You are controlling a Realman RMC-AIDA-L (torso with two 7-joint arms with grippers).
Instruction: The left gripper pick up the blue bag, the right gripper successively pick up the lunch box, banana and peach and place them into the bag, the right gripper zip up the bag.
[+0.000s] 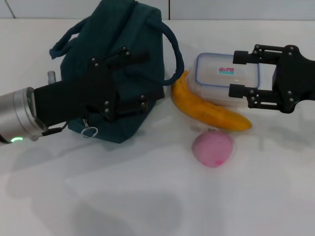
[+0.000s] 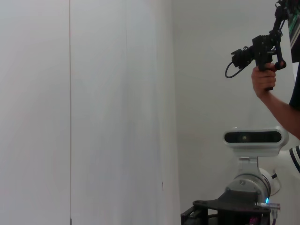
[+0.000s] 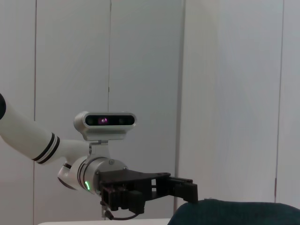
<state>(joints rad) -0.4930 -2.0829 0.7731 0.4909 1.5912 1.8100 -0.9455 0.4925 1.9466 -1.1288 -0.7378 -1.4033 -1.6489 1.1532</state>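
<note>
Blue bag (image 1: 129,59), the largest thing here, sits toward the far left of the white surface (image 1: 147,196): one soft, dark teal-blue fabric bag, slumped and creased, with two looped carry handles and a small metal ring pull hanging at its near lower corner. The left gripper (image 1: 142,81) lies across the front of the bag, a black angular claw on a silver cylindrical wrist with a green light. Its two fingers (image 1: 133,57) are spread open, one against the upper front of the fabric and the other lower down; whether they pinch any cloth cannot be told. In the right wrist view this same claw (image 3: 187,187) shows just above the dark top of the bag (image 3: 234,213).

The right gripper (image 1: 241,73) reaches in from the right over the right end of the lunch box (image 1: 226,78). Its two black fingers (image 1: 246,56) stand well apart, one over the box's far edge and one by its near edge, and they hold nothing.

One lunch box lies flat, a clear plastic rectangle with rounded corners, a blue-rimmed lid and a small pink and teal sticker. One banana (image 1: 209,110), curved, smooth and yellow-orange, lies just in front of the box, touching it, its stem end close to a bag handle. One peach (image 1: 212,148), round and matte pink with a small stem dimple, rests nearest the robot, close to the banana.
</note>
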